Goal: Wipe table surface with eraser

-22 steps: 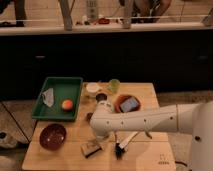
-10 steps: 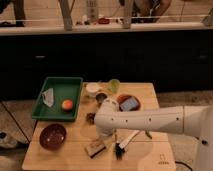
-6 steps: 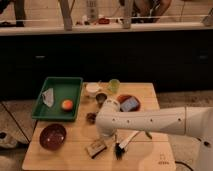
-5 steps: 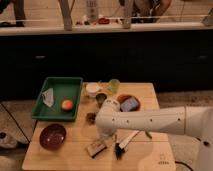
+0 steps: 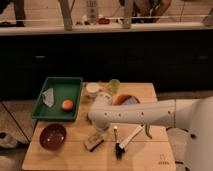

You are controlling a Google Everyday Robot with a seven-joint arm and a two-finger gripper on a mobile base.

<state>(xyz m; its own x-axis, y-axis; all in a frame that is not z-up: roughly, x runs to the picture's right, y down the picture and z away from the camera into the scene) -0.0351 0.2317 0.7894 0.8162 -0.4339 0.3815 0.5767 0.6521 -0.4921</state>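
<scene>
The table (image 5: 75,157) is light wood. A green tray (image 5: 65,87) sits on its far left part and hangs a bit over the left edge. An orange ball (image 5: 67,104) and a pale crumpled thing (image 5: 48,96) lie in the tray.

The eraser (image 5: 93,142) is held just above the table, in front of the tray and a little to the right of the tray's near right corner. The gripper (image 5: 97,132) holds the eraser, at the end of the big white arm (image 5: 140,115). The arm reaches in from the right, on the side away from the tray. The gripper is closed.

A dark red bowl (image 5: 52,136) sits just in front of the tray. A brush (image 5: 125,142) with black hairs and a white handle lies further from the tray than the eraser, to its right. A white cup (image 5: 92,89) stands just right of the tray. A green cup (image 5: 114,86) stands a bit further right.
</scene>
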